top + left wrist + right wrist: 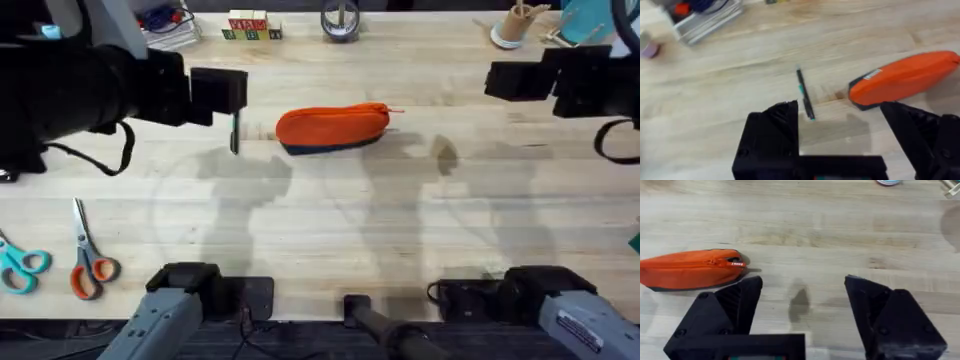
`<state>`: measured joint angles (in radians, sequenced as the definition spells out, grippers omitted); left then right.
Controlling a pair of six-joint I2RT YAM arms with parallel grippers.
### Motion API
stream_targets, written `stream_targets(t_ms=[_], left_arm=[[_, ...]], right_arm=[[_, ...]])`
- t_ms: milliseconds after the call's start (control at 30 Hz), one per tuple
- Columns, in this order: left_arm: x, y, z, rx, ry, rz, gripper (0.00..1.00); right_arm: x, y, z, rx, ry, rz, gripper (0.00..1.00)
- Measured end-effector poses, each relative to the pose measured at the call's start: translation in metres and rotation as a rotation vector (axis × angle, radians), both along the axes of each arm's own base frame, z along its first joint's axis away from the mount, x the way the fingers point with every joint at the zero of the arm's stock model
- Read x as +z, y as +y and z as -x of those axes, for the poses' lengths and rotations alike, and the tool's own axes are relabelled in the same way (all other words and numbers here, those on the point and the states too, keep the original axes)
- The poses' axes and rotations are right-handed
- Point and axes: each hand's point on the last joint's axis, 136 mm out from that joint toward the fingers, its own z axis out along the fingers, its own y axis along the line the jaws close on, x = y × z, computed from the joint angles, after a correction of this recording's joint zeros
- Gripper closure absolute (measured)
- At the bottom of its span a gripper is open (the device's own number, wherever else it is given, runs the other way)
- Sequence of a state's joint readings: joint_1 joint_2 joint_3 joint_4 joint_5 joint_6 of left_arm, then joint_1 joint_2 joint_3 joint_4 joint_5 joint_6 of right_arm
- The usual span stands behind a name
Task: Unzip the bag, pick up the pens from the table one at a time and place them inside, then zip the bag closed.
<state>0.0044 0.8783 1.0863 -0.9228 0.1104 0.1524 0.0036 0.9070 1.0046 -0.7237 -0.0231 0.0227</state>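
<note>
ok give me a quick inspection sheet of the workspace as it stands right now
Surface: light wood table, shadows only at its middle.
Job's things: orange bag lying zipped shut; one pen on the table left of it, apart.
Clutter: two scissors at front left; blocks, a wire basket and a cup along the far edge.
Grippers: left gripper open above the pen; right gripper open, empty, right of the bag.
Cables: black cable looping under the left arm.
Surroundings: nothing seen.

Bright even light, soft shadows on the table (330, 220), blurred left-wrist view.
</note>
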Motion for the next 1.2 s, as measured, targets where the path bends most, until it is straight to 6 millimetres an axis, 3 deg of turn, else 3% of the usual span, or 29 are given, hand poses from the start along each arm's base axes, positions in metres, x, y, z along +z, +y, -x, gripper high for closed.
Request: stream_targets(t_ms=[200, 767, 1200], left_arm=[[-0.001, -0.016, -0.007, -0.172, -0.011, 0.015, 0.010], [-0.018, -0.026, -0.017, -0.677, -0.123, 0.213, 0.009], [-0.074, -0.017, -0.054, -0.755, -0.069, 0.300, 0.007]], right_arm=[[0.000, 0.000, 0.000, 0.000, 0.000, 0.000, 0.003], [0.000, 0.000, 0.000, 0.000, 0.000, 0.000, 0.004], [0.000, 0.000, 0.000, 0.000, 0.000, 0.000, 0.004]])
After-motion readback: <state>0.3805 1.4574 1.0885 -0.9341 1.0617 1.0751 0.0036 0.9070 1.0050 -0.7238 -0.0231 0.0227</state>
